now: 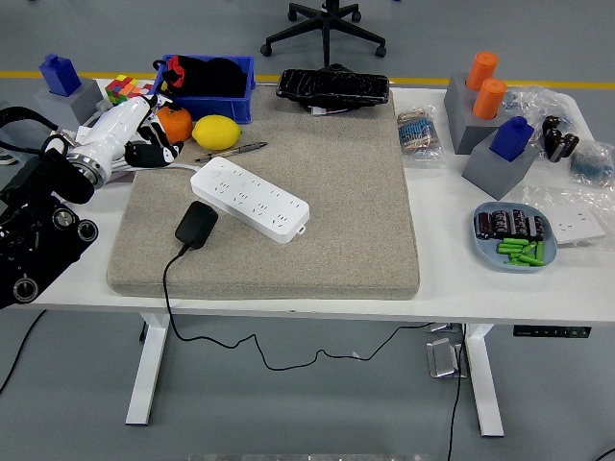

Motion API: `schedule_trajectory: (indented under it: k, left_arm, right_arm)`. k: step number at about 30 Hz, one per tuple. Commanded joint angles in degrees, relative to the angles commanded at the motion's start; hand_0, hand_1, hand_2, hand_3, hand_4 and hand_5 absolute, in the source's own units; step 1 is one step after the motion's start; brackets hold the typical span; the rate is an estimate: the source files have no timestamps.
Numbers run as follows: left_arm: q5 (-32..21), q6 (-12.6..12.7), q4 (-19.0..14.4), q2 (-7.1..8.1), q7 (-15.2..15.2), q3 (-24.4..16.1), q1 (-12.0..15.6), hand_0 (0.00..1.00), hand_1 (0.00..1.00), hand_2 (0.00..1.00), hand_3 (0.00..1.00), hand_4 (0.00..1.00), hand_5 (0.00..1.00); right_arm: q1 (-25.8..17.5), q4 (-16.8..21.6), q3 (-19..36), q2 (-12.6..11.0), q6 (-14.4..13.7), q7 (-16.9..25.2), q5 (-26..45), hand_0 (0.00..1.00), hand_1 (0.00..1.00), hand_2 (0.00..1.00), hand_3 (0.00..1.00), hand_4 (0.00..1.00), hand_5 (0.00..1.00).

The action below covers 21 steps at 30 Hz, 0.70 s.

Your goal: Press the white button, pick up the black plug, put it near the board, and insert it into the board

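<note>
Nearest us, left of centre, the black plug (pixel 196 225) lies on the grey mat (pixel 336 240), just short of the white power strip (pixel 250 199), whose long axis runs upper left to lower right; farther, at upper left, we see the left hand (pixel 154 139), fingers curled, apparently empty, nearer the strip's upper-left end.

Black plug (pixel 196 225) flat, near white board (pixel 250 199).
</note>
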Motion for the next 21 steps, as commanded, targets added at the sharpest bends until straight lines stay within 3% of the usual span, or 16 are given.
schedule_trajectory:
  k: [6, 8, 12, 13, 21]
  left_arm:
    - [-1.78, -2.13, 2.42, -1.3, 1.62, 4.52, -2.9, 0.286, 0.083, 0.139, 0.75, 0.208, 0.002]
    - [-2.5, -2.76, 3.68, -2.01, 2.06, 6.87, -4.18, 0.297, 0.096, 0.126, 0.744, 0.25, 0.002]
    - [-3.94, -3.13, 5.73, -3.19, 2.04, 10.04, -5.93, 0.297, 0.096, 0.126, 0.744, 0.25, 0.002]
    - [-4.32, -3.16, 6.2, -3.43, 1.98, 10.65, -6.29, 0.305, 0.097, 0.123, 0.736, 0.308, 0.002]
    - [-8.92, -3.6, 11.3, -5.93, 1.41, 17.86, -9.54, 0.306, 0.099, 0.115, 0.711, 0.288, 0.002]
  right_arm:
    - [0.1, -0.12, -0.08, -0.07, 0.0, 0.01, 0.01, 0.673, 0.591, 0.582, 0.568, 0.634, 0.319]
    - [0.19, -0.08, -0.14, -0.08, 0.02, 0.02, 0.14, 0.673, 0.591, 0.582, 0.569, 0.634, 0.32]
    - [0.3, -0.02, -0.27, -0.13, 0.02, 0.03, 0.33, 0.673, 0.591, 0.582, 0.569, 0.634, 0.32]
    - [0.31, -0.01, -0.31, -0.14, 0.03, 0.04, 0.37, 0.674, 0.591, 0.582, 0.569, 0.634, 0.319]
    - [0.17, -0.22, -0.39, -0.16, -0.02, 0.01, 0.36, 0.673, 0.591, 0.583, 0.569, 0.634, 0.319]
